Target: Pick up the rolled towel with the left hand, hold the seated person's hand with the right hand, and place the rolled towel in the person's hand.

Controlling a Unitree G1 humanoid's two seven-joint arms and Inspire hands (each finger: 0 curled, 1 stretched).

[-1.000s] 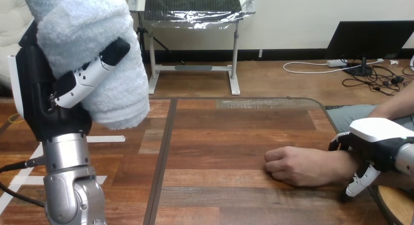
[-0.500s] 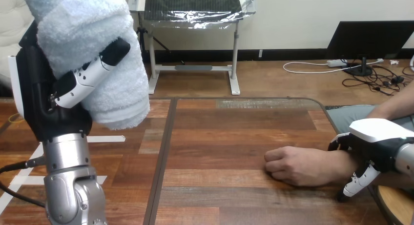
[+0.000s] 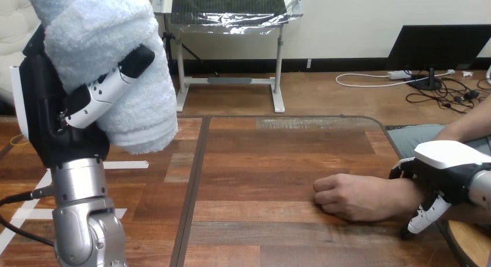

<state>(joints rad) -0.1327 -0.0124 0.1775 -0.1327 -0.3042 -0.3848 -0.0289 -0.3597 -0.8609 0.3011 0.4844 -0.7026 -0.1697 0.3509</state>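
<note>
The rolled towel [image 3: 110, 41], pale blue and thick, is held high at the view's upper left, well above the table. My left hand [image 3: 43, 110] is shut on it, with a finger wrapped across its front. The person's hand [image 3: 353, 196] rests as a loose fist on the wooden table [image 3: 260, 157] at the right, knuckles pointing left. My right hand [image 3: 449, 160] lies over the person's wrist just behind that fist, its thumb [image 3: 425, 214] curling down the near side and its fingers at the far side.
A dark seam runs down the table a little left of centre, with pale tape marks on the left part. A round wooden edge [image 3: 466, 244] shows at the bottom right corner. Bare tabletop lies between the towel and the fist.
My right hand's fingers have opened slightly round the wrist. The towel, my left hand and the person's fist have stayed put.
</note>
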